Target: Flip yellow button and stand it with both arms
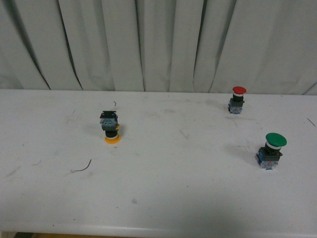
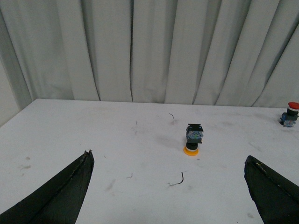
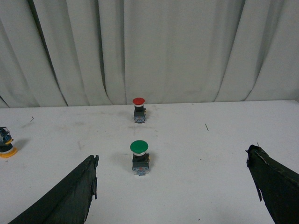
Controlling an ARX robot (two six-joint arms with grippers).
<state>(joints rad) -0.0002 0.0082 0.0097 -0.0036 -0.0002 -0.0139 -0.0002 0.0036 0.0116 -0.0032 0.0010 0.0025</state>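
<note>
The yellow button (image 1: 111,128) stands upside down on the white table (image 1: 163,198), left of centre, its yellow-orange cap on the surface and its blue-trimmed block on top. In the left wrist view the yellow button (image 2: 193,139) sits well ahead of my open left gripper (image 2: 168,161), whose black fingers (image 2: 60,193) spread wide with nothing between them. It shows only partly at the edge of the right wrist view, as the yellow button (image 3: 5,143). My right gripper (image 3: 172,161) is open and empty too. Neither arm shows in the front view.
A red-capped button (image 1: 237,99) stands upright at the back right, and a larger green-capped button (image 1: 271,149) stands nearer on the right, just ahead of the right gripper (image 3: 139,157). A thin curved wire scrap (image 1: 83,167) lies front left. Grey curtains (image 1: 158,39) hang behind the table.
</note>
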